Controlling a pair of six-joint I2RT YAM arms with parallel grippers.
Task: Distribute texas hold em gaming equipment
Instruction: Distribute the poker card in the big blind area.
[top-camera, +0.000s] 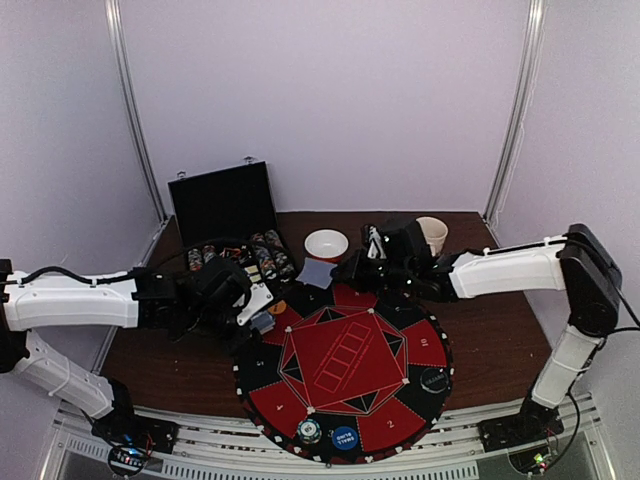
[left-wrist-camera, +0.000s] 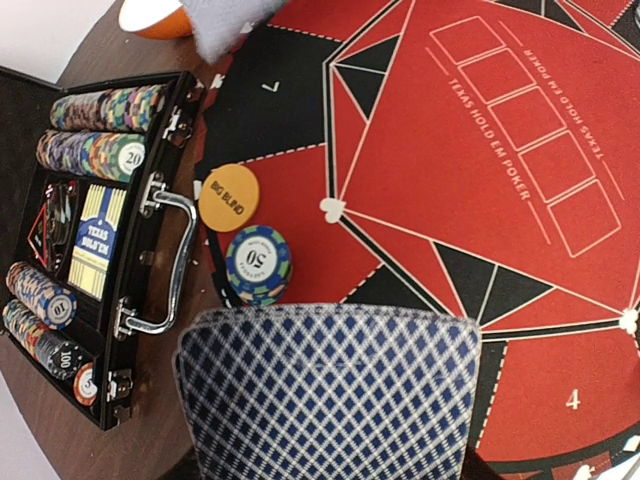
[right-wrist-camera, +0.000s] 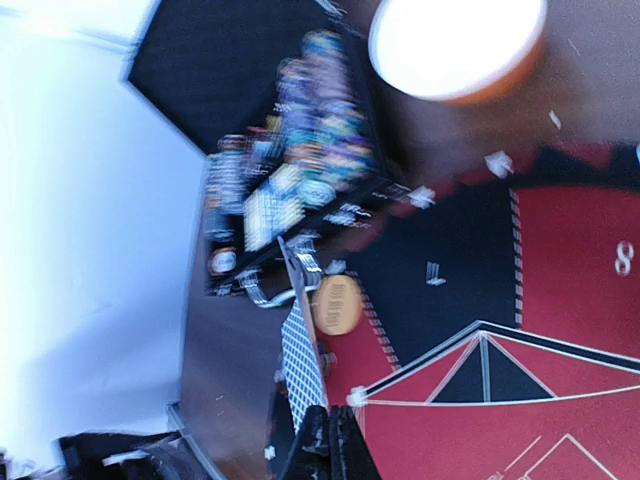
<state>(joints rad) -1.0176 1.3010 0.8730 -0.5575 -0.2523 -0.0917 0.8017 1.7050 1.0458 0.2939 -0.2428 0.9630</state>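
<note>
My left gripper (top-camera: 257, 310) sits at the mat's left edge, shut on a stack of cards (left-wrist-camera: 325, 395) with blue-and-white diamond backs. The stack fills the bottom of the left wrist view and hides the fingers. Just beyond it lie an orange "BIG BLIND" disc (left-wrist-camera: 228, 197) and a blue 50 chip (left-wrist-camera: 258, 264). My right gripper (right-wrist-camera: 335, 440) is shut on a single card (right-wrist-camera: 300, 350), seen edge-on. In the top view that card (top-camera: 318, 272) hangs over the mat's far edge. A stack of chips, a blue disc (top-camera: 343, 437) and a black disc (top-camera: 433, 379) lie on the mat's near part.
The round red-and-black mat (top-camera: 345, 360) fills the table's middle. An open black case (top-camera: 225, 205) with rows of chips (left-wrist-camera: 95, 130) and a boxed deck (left-wrist-camera: 95, 240) stands at the back left. A white bowl (top-camera: 326, 243) and a cup (top-camera: 433, 233) stand behind the mat.
</note>
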